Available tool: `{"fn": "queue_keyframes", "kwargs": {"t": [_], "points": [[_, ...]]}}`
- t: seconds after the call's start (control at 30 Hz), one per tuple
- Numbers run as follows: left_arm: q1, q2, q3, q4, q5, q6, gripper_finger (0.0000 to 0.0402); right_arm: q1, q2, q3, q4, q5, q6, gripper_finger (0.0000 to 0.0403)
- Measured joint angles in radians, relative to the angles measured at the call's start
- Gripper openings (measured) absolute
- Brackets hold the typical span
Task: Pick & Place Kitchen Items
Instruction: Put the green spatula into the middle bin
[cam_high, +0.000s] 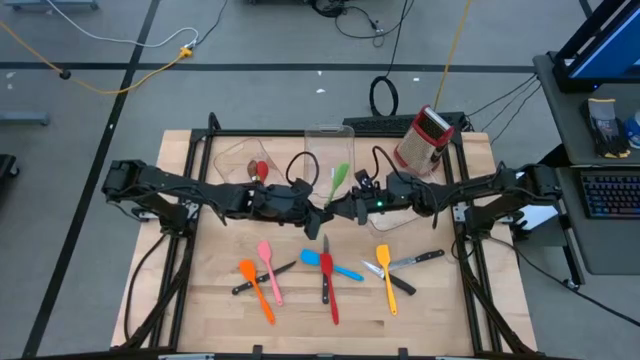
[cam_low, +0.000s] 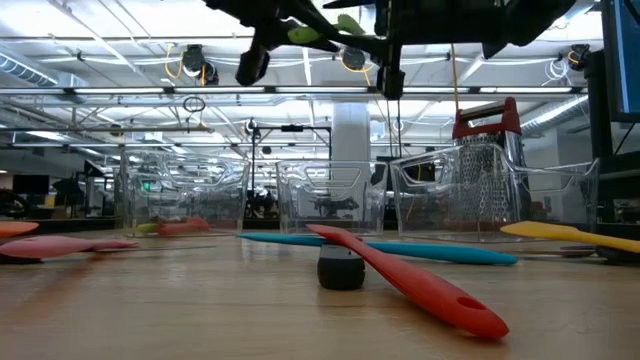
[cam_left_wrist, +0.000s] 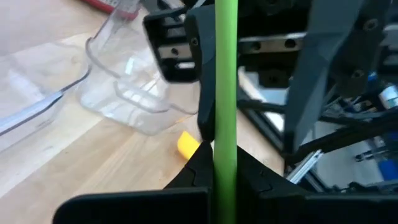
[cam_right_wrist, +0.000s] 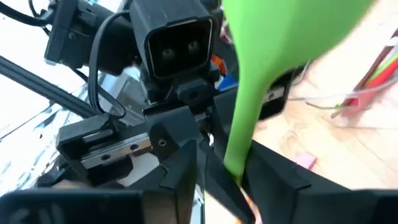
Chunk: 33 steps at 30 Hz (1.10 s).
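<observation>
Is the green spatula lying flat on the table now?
No, the green spatula is up in the air between the two arms, with the left gripper shut on its handle.

Green spatula (cam_left_wrist: 224, 93) handle ends cut off by left wrist picture edges; blade (cam_right_wrist: 292, 31) blurred, cropped in right wrist view; gripper contact unclear.

A green spatula (cam_high: 340, 180) hangs tilted above my table's middle; orange, pink, blue, red, yellow utensils lie below.
</observation>
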Motion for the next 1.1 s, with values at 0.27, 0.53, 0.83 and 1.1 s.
{"fn": "queue_keyframes", "kwargs": {"t": [0.27,0.53,0.83,1.1], "points": [[0.011,-0.079,0.000,-0.147,-0.100,-0.018,0.0014,-0.028,-0.002,0.002,-0.056,-0.115,-0.003,0.0171],[0.079,-0.149,0.002,-0.189,-0.192,-0.034,0.0014,-0.029,-0.002,0.001,-0.041,-0.119,-0.033,0.0173],[0.268,-0.113,-0.002,-0.170,-0.065,-0.029,0.0014,-0.007,-0.043,0.000,-0.050,-0.116,-0.134,0.0172],[0.382,-0.026,-0.002,-0.047,0.063,-0.041,0.0014,-0.002,-0.182,-0.043,-0.069,-0.099,-0.205,0.0171]]}}
